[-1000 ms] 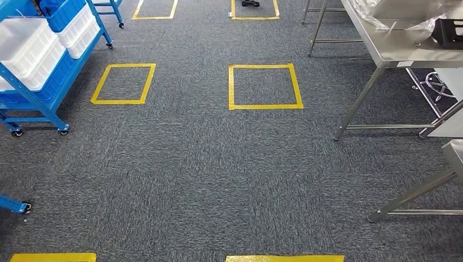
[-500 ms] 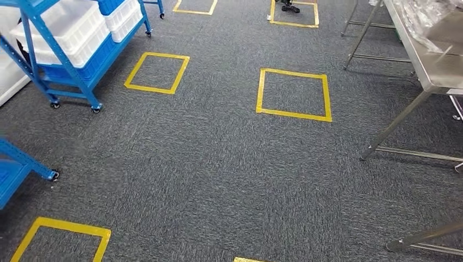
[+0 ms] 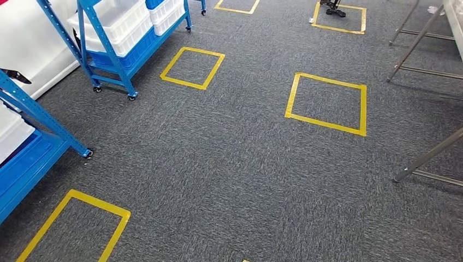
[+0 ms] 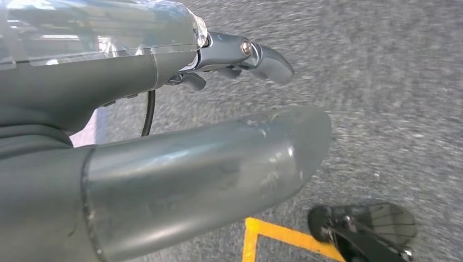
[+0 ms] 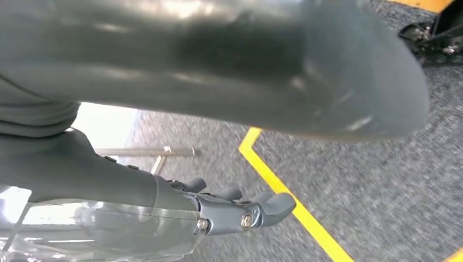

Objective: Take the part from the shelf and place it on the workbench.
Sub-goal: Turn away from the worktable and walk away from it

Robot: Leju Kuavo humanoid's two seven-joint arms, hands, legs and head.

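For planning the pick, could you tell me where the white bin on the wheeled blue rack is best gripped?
Likely by the white bin's upper rim, coming from the aisle side: that long wall faces out between the blue rack's posts, and the rim is exposed.

shelf (image 3: 112,52): blue wheeled rack, upper left of head view, standing on carpet.
bins (image 3: 128,24): white and blue, stacked on its tiers.
second shelf (image 3: 33,144): blue, at left edge.
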